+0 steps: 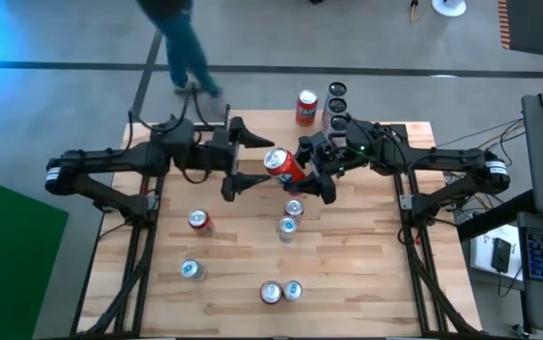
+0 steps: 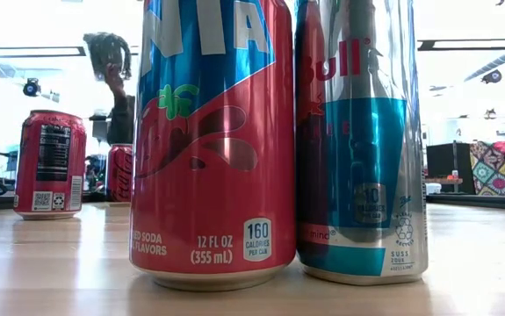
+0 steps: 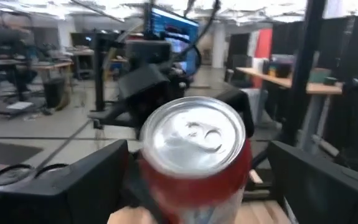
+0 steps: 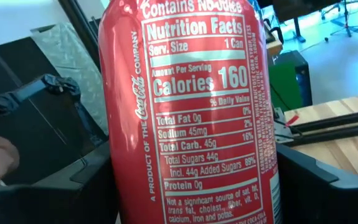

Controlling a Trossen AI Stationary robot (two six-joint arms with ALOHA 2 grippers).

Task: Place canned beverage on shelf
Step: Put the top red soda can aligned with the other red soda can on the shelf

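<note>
Overhead, red can (image 1: 285, 166) gripped in right pincer (image 1: 306, 168), left pincer (image 1: 243, 159) open beside it

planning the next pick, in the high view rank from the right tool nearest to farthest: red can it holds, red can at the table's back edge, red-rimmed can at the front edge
1. Red can held up in the right tool, mid-table.
2. Upright red can at the back edge.
3. Red-rimmed can at the front edge, beside a silver one.
</note>
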